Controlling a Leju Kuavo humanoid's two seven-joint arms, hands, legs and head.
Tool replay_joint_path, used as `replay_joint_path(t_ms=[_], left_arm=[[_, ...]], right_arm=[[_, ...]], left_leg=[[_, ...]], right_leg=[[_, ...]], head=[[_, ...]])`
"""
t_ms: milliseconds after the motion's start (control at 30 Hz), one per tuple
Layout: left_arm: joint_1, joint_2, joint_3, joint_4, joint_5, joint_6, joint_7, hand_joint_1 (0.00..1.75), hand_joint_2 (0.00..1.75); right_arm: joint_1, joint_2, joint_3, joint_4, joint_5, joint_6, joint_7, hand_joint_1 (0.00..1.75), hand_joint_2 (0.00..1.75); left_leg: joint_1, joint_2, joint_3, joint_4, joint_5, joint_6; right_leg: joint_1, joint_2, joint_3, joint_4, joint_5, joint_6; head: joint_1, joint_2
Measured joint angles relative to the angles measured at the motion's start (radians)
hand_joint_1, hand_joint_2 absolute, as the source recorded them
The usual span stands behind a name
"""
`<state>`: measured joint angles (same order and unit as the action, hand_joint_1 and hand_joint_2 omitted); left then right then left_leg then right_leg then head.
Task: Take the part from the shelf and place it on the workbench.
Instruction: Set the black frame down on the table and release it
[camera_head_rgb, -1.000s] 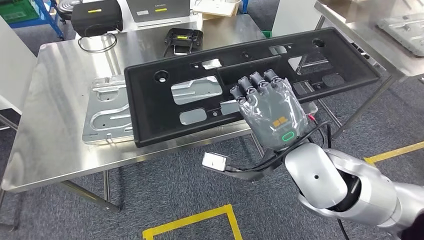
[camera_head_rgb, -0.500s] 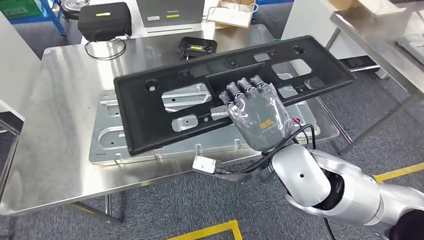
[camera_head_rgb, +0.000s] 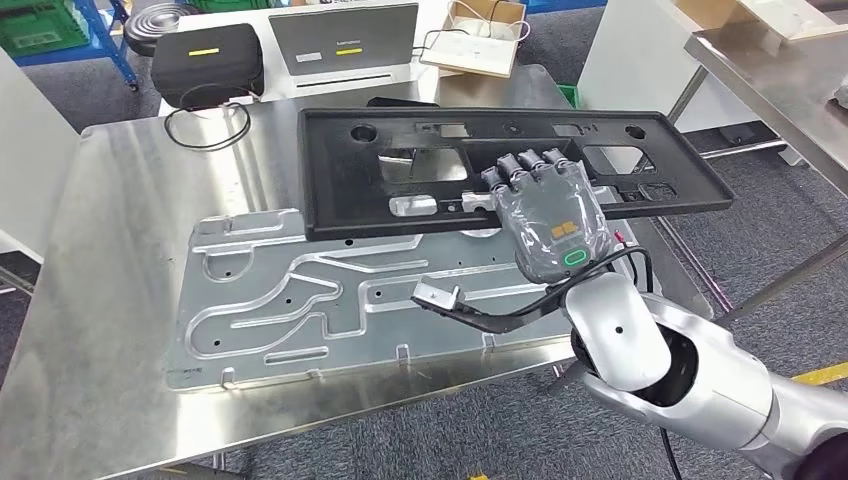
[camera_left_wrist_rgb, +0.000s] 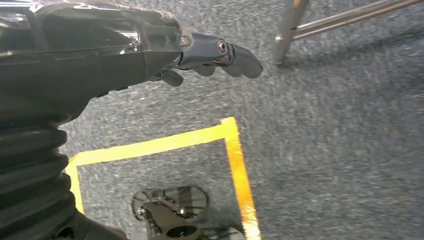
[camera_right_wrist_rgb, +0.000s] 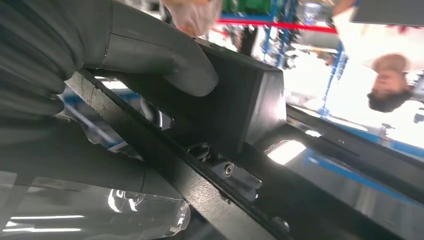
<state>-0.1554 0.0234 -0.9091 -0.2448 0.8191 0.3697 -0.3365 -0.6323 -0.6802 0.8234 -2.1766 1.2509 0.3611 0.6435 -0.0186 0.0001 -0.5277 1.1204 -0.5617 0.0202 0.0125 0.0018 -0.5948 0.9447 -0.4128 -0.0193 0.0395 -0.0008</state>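
Over the workbench (camera_head_rgb: 110, 250), the part is carried in for set-down.
The right hand (camera_head_rgb: 545, 215) clasps the black part's (camera_head_rgb: 400, 135) near rail mid-length, likely for balance, holding it above a metal plate (camera_head_rgb: 300, 300); beyond sits a black case (camera_head_rgb: 205, 55).

No text can be read: small lettering on the grey panel (camera_head_rgb: 345, 40) beyond the bench (camera_head_rgb: 120, 250) is too blurred.
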Motion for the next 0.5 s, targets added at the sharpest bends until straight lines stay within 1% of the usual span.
replay_joint_path(t_ms=[33, 67, 100, 133, 167, 200, 267, 300, 333, 367, 433, 467, 500], left_arm=[[0.000, -0.001, 0.000, 0.000, 0.000, 0.000, 0.000, 0.00, 1.75], [0.001, -0.001, 0.000, 0.000, 0.000, 0.000, 0.001, 0.00, 1.75], [0.003, -0.001, 0.000, 0.000, 0.000, 0.000, 0.002, 0.00, 1.75], [0.005, -0.001, 0.000, 0.000, 0.000, 0.000, 0.002, 0.00, 1.75], [0.006, 0.000, 0.000, 0.000, -0.001, 0.000, 0.003, 0.00, 1.75], [0.006, 0.000, 0.000, 0.000, -0.001, 0.000, 0.003, 0.00, 1.75], [0.008, 0.001, 0.000, 0.000, -0.001, 0.000, 0.005, 0.00, 1.75], [0.009, 0.001, 0.000, 0.000, -0.001, 0.001, 0.007, 0.00, 1.75], [0.010, 0.001, 0.000, 0.001, -0.001, 0.003, 0.010, 0.00, 1.75], [0.010, 0.002, 0.000, 0.001, -0.001, 0.006, 0.014, 0.00, 1.75], [0.008, 0.001, 0.000, 0.001, -0.001, 0.017, 0.017, 0.00, 1.75], [0.007, 0.001, 0.000, 0.001, -0.001, 0.022, 0.017, 0.00, 1.75], [0.006, 0.001, 0.000, 0.001, -0.001, 0.026, 0.018, 0.00, 1.75]], right_arm=[[0.010, -0.010, -0.012, 0.004, -0.009, -0.006, 0.005, 1.75, 1.75], [0.020, -0.018, -0.021, 0.008, -0.015, -0.009, 0.006, 1.75, 1.75], [0.028, -0.024, -0.028, 0.011, -0.019, -0.011, 0.007, 1.75, 1.75], [0.035, -0.029, -0.034, 0.015, -0.022, -0.011, 0.007, 1.75, 1.75], [0.041, -0.033, -0.040, 0.018, -0.024, -0.012, 0.008, 1.75, 1.75], [0.046, -0.036, -0.046, 0.021, -0.027, -0.013, 0.010, 1.75, 1.75], [0.059, -0.044, -0.062, 0.026, -0.042, -0.017, 0.014, 1.75, 1.75], [0.069, -0.050, -0.071, 0.029, -0.053, -0.021, 0.016, 1.75, 1.75], [0.081, -0.057, -0.080, 0.033, -0.066, -0.027, 0.017, 1.75, 1.75], [0.093, -0.066, -0.091, 0.036, -0.080, -0.033, 0.018, 1.75, 1.75], [0.117, -0.084, -0.120, 0.042, -0.103, -0.047, 0.020, 1.75, 1.75], [0.128, -0.093, -0.137, 0.045, -0.116, -0.055, 0.020, 1.75, 1.75], [0.140, -0.102, -0.153, 0.049, -0.132, -0.065, 0.020, 1.75, 1.75]], left_leg=[[0.002, 0.000, -0.045, 0.062, -0.024, -0.005], [0.005, 0.000, -0.090, 0.113, -0.057, -0.009], [0.008, -0.001, -0.126, 0.143, -0.090, -0.012], [0.010, -0.001, -0.150, 0.147, -0.109, -0.014], [0.010, -0.001, -0.161, 0.121, -0.103, -0.013], [0.010, -0.002, -0.161, 0.073, -0.064, -0.010], [0.008, -0.007, -0.158, -0.053, 0.086, -0.001], [0.007, -0.010, -0.158, -0.097, 0.149, 0.003], [0.006, -0.013, -0.160, -0.122, 0.186, 0.008], [0.005, -0.015, -0.161, -0.129, 0.190, 0.013], [0.007, -0.016, -0.151, -0.133, 0.183, 0.023], [0.008, -0.016, -0.144, -0.138, 0.179, 0.028], [0.010, -0.016, -0.134, -0.142, 0.173, 0.033]], right_leg=[[-0.001, -0.001, 0.011, 0.000, -0.010, -0.002], [-0.002, -0.002, 0.022, 0.000, -0.022, -0.002], [-0.003, -0.002, 0.036, 0.000, -0.034, -0.002], [-0.005, -0.001, 0.052, 0.000, -0.046, 0.000], [-0.007, 0.000, 0.071, 0.000, -0.060, 0.002], [-0.009, 0.000, 0.089, 0.000, -0.074, 0.005], [-0.011, 0.000, 0.119, 0.001, -0.100, 0.014], [-0.010, 0.001, 0.127, 0.002, -0.112, 0.020], [-0.011, 0.002, 0.133, 0.000, -0.123, 0.026], [-0.011, 0.003, 0.137, -0.003, -0.132, 0.033], [-0.013, 0.002, 0.144, -0.006, -0.151, 0.044], [-0.013, 0.002, 0.136, 0.016, -0.167, 0.050], [-0.013, 0.002, 0.114, 0.065, -0.192, 0.055]], head=[[-0.001, 0.000], [-0.001, 0.000], [-0.001, 0.000], [-0.002, 0.000], [-0.002, 0.000], [-0.002, 0.000], [-0.006, 0.000], [-0.007, 0.000], [-0.009, 0.000], [-0.009, 0.000], [-0.007, 0.000], [-0.004, 0.000], [0.000, 0.000]])
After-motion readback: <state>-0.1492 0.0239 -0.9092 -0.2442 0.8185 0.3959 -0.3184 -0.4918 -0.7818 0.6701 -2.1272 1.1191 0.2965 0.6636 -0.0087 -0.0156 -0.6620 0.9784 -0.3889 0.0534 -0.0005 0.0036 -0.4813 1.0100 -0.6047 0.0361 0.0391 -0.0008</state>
